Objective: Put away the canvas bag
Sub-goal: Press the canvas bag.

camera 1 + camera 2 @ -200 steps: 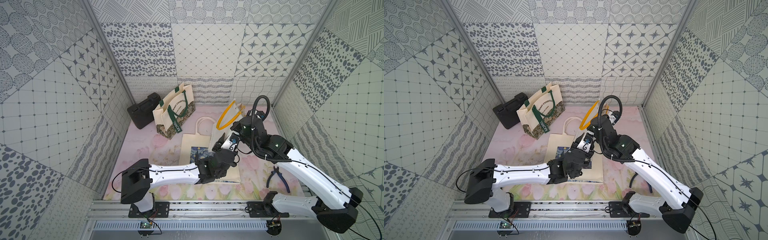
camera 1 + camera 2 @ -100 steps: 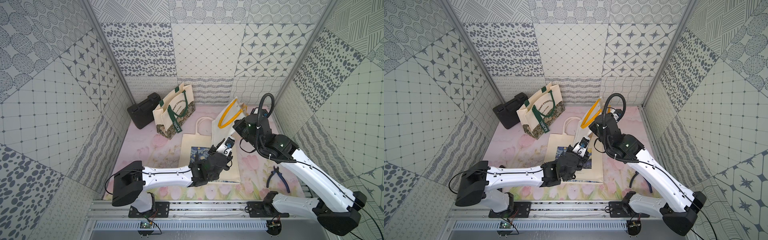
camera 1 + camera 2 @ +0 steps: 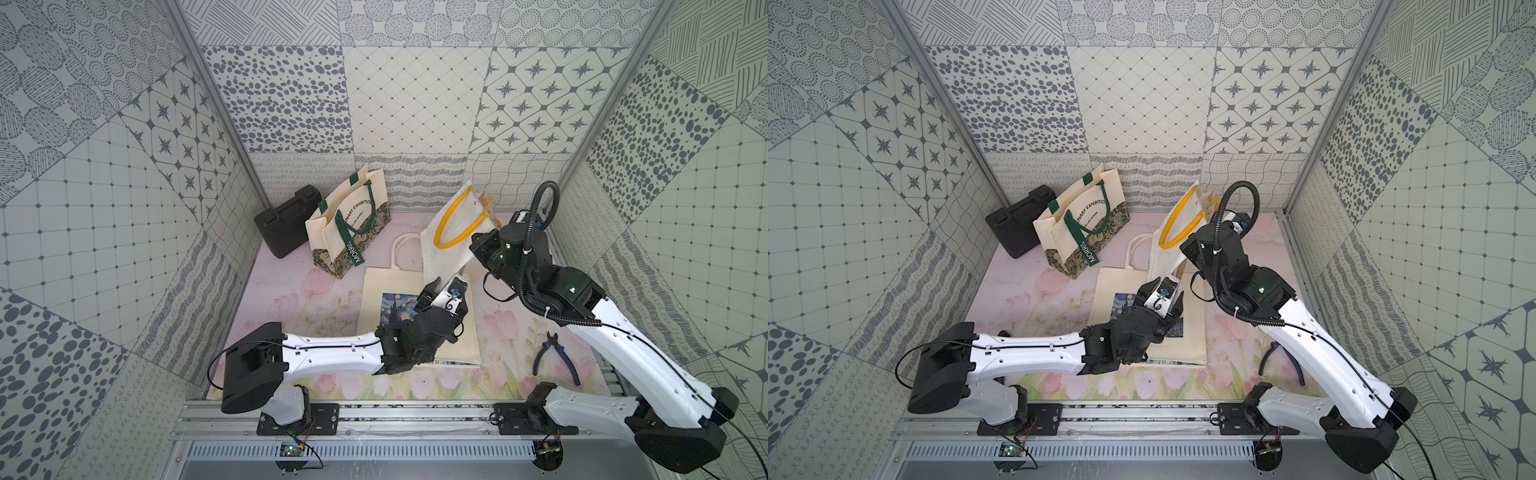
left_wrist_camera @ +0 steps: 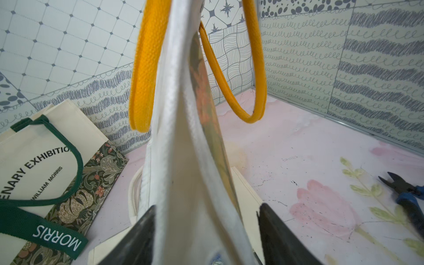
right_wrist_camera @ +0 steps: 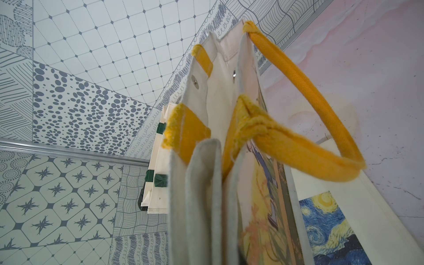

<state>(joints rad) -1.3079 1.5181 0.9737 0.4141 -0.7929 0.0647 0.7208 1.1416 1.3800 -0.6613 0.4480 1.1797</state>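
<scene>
cream tote bag (image 4: 34, 146) front: "…ENARY EXHIBITIO…", "WILLIAM MORRIS" | its green strap (image 4: 49, 232): "MORRIS"

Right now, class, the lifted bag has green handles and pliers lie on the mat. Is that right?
Not quite. The lifted bag has yellow handles, not green, as the left wrist view shows. The green ones belong to the standing bag. The pliers do lie on the mat.
</scene>
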